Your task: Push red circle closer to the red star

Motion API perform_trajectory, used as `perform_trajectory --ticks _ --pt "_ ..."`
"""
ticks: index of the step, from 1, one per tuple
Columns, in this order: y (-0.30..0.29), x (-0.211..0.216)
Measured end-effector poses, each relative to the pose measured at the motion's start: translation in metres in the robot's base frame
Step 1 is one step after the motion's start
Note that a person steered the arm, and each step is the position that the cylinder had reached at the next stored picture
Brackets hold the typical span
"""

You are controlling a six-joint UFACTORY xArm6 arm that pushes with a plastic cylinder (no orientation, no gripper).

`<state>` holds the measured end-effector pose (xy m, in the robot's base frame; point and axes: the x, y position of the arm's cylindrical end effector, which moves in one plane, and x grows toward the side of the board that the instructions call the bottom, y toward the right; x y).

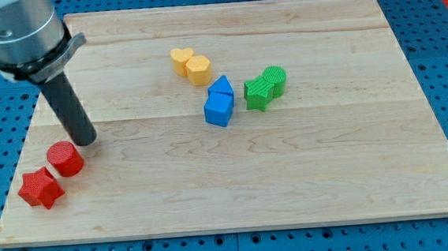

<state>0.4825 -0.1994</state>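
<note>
Landmark: the red circle (65, 158), near the lower left corner of the wooden desk (307, 183).
Red star (39, 188): just below and to the view's left of the red circle; the two look to be touching or nearly so, and I cannot tell which.
Red circle: a short upright cylinder, fully visible.
End effector: a plain dark rod with nothing to open or close; my tip (84, 141) sits just above and to the view's right of the red circle, very close, though contact cannot be made out.
Rod's upper part: a grey housing, cut off by the view's top left corner.
Yellow pair: a yellow heart (181, 60) and a yellow hexagon-like block (199, 69), touching, well to the right of the red circle and higher.
Blue pair: a blue triangle-like block (222, 87) pressed against a blue cube (218, 109); the cube hides the triangle's lower edge.
Green pair: a green star (257, 94) and a green cylinder (275, 80), touching, farthest right of the red circle.
</note>
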Motion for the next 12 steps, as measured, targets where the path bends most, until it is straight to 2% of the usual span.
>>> perform_trajectory --ticks 3,4,7,12 --pt "0.0 0.011" --pt "0.026 0.006" --pt "0.032 -0.032" --pt "0.022 -0.072"
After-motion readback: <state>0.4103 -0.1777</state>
